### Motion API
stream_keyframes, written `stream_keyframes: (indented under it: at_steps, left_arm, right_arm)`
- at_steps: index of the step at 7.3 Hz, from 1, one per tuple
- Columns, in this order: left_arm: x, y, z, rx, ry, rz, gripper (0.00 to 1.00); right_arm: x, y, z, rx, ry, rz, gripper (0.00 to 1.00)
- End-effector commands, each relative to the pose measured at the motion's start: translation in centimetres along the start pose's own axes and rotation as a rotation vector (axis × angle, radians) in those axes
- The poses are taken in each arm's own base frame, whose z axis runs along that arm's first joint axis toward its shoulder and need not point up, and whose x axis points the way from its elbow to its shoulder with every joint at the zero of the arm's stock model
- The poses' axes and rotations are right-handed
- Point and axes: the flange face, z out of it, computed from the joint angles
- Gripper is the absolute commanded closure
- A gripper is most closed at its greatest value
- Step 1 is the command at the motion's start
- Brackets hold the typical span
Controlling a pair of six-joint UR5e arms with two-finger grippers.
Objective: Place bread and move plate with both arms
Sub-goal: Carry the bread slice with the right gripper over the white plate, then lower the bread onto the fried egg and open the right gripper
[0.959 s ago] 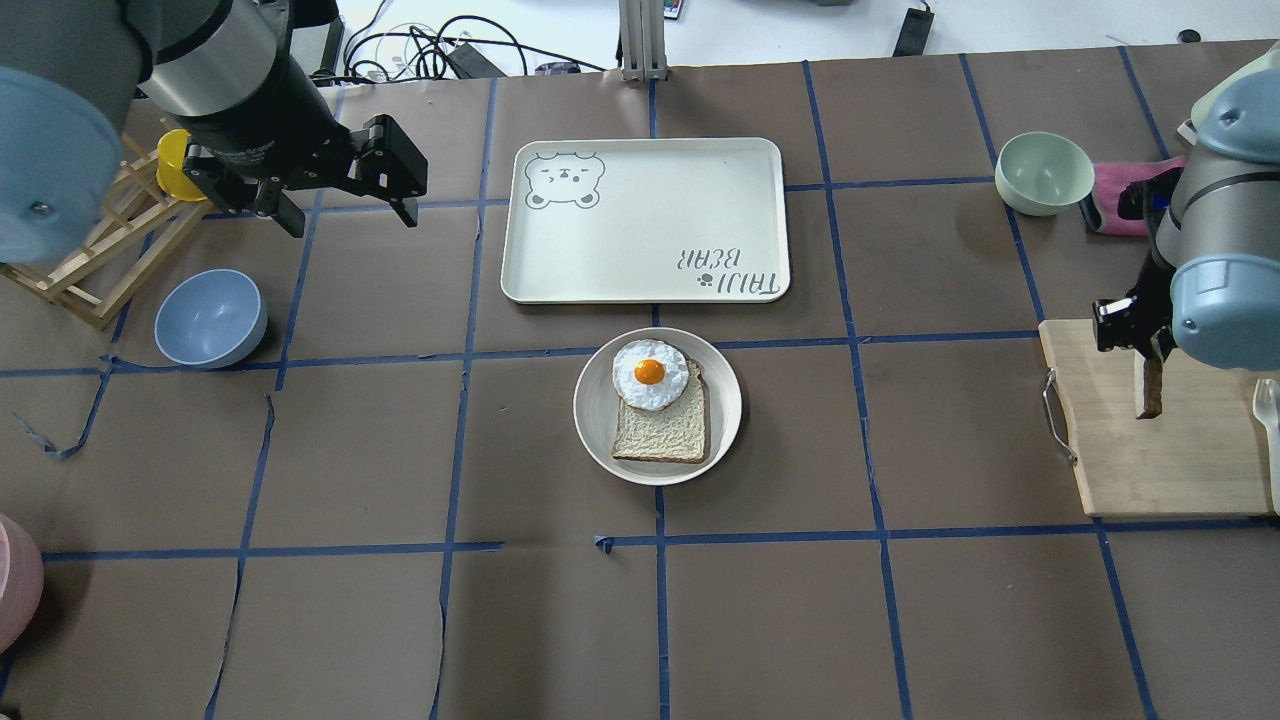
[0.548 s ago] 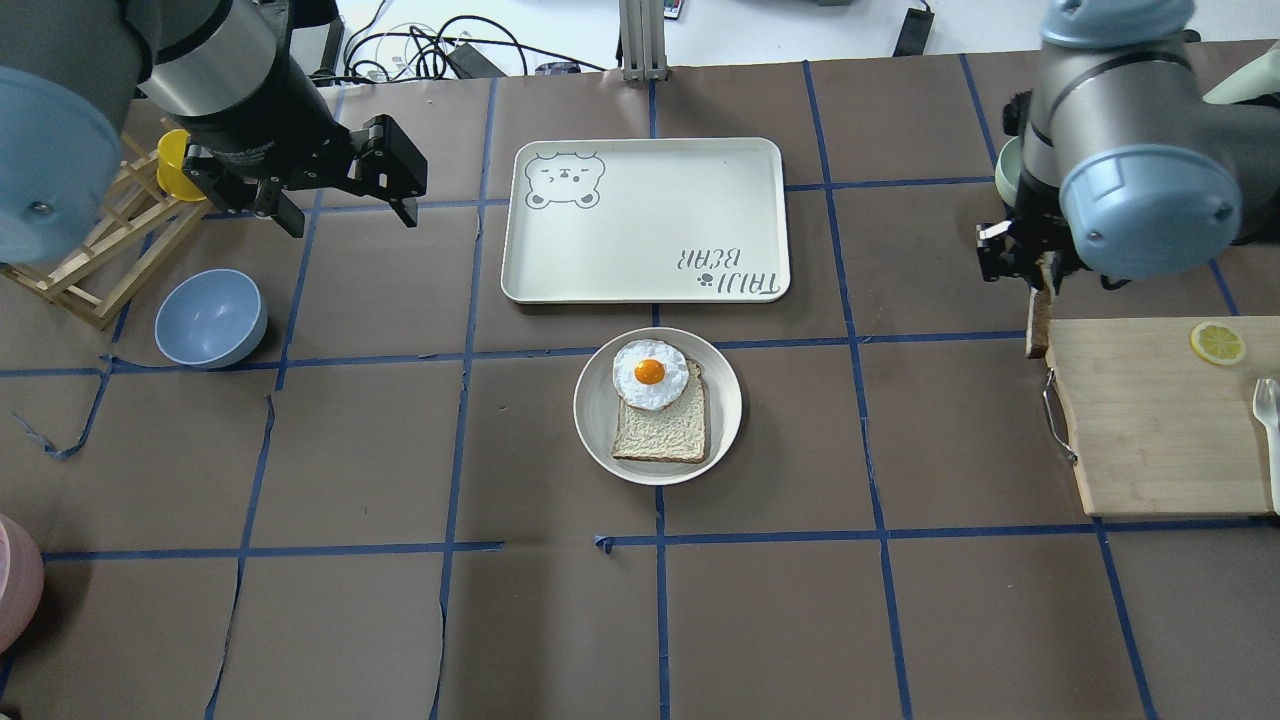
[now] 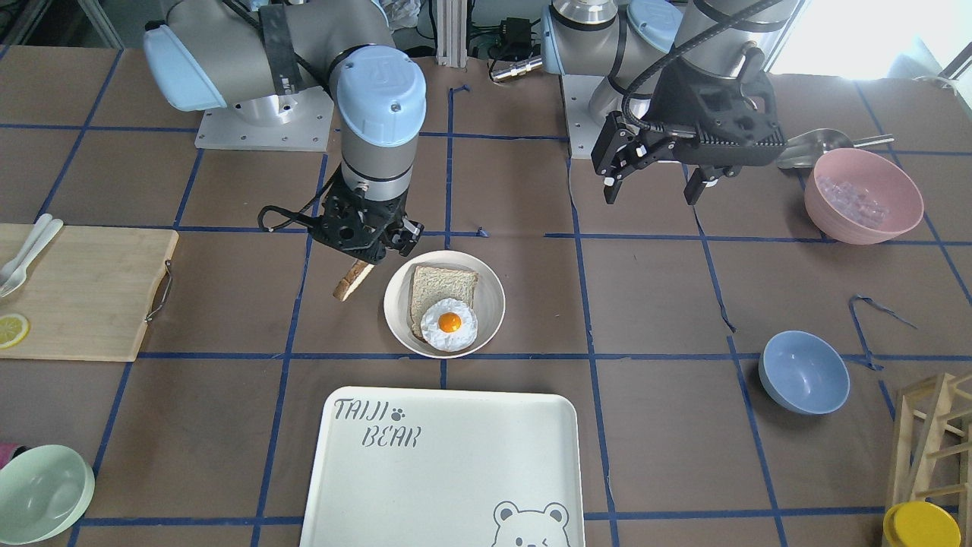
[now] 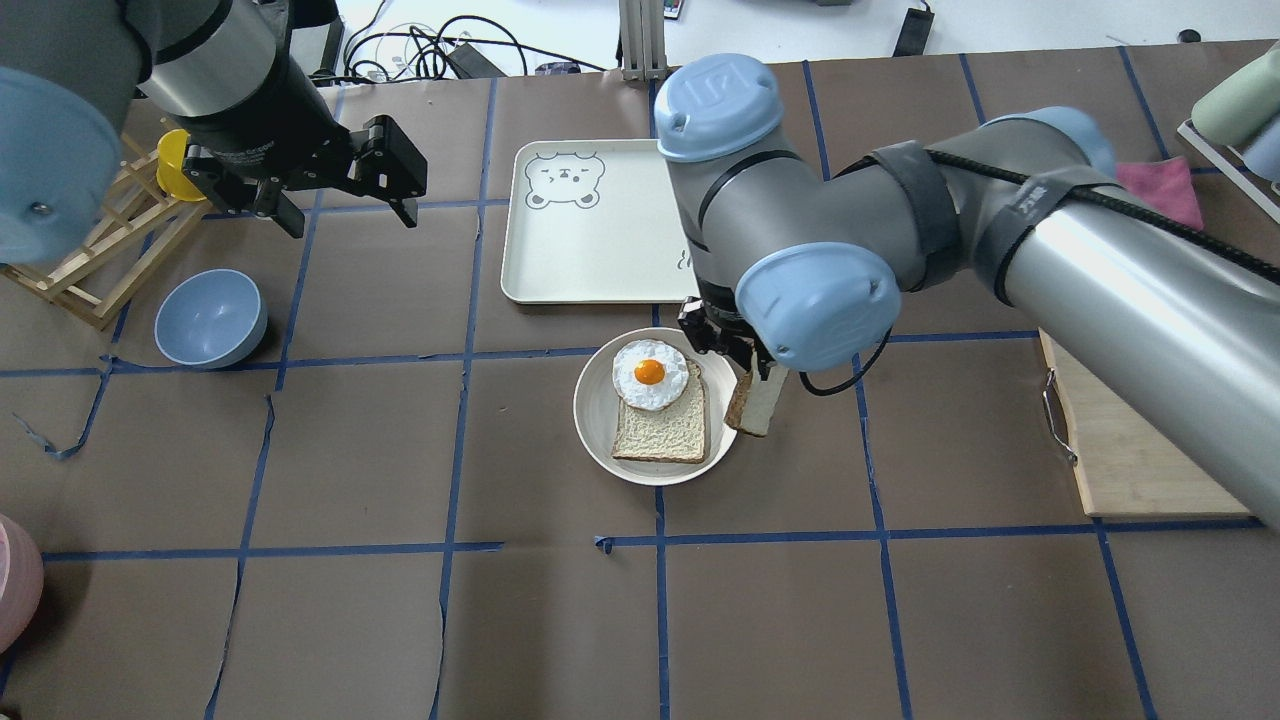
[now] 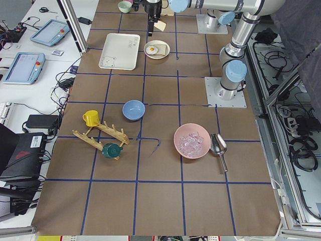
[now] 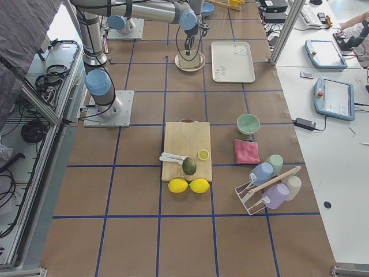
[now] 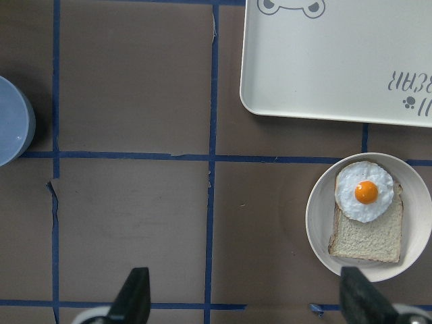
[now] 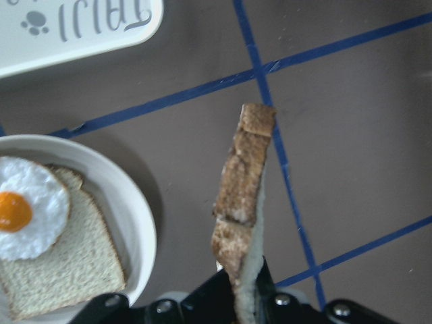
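Overhead view, left to right: the left gripper (image 4: 350, 217) is held spread wide, with nothing between its fingers, above the tabletop (image 4: 380, 450). The plate (image 4: 594, 440) is seen carrying a toast slice (image 4: 662, 428) topped with a fried egg (image 4: 650, 375). The bread (image 4: 757, 402) is clamped edge-on in the right gripper (image 3: 367, 251), just beside the plate's right rim.

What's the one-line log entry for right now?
right gripper: shut on bread, edge-down beside plate | left gripper: open, empty, away from plate | plate: slice with egg

Tray (image 4: 590, 235) partly behind R arm (image 4: 1010, 235)
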Motion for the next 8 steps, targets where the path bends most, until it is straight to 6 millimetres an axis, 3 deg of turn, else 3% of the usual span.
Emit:
stream_keyframes:
  at_steps: [1,8]
  left_arm:
    - [0.0,0.0,0.0,0.000,0.000,0.000,0.00]
    - [0.0,0.0,0.0,0.000,0.000,0.000,0.00]
  right_arm:
    - [-3.0,2.5,1.4,-0.007,-0.006,-0.004,1.00]
    - [-5.5,1.0,3.8,0.010,-0.059,0.000,1.00]
